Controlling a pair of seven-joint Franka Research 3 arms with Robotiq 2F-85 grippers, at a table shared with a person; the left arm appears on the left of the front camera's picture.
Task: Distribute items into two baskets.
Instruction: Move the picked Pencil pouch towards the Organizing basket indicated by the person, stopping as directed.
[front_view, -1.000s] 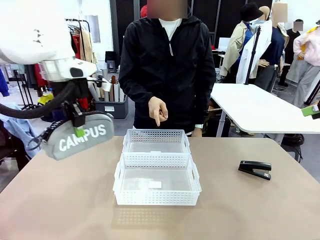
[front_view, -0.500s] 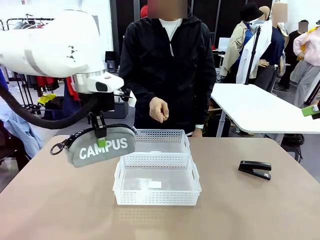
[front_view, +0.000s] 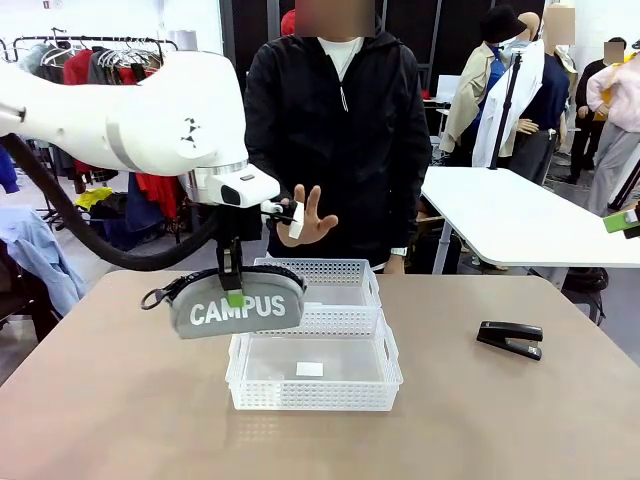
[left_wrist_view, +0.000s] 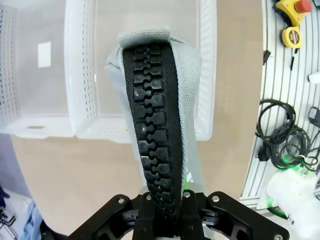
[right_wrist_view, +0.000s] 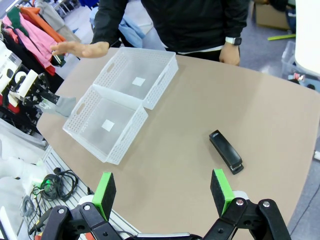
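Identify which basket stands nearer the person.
The far basket, just in front of the person; the other basket sits before it, on the robot's side.

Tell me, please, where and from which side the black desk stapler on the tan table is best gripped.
Probably across its narrow sides near mid-length, coming down from above: the black desk stapler lies flat on the tan table, long and slim, with nothing close beside it.

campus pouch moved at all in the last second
Yes, the pouch has shifted right, from left of the baskets to overlapping their left rims.
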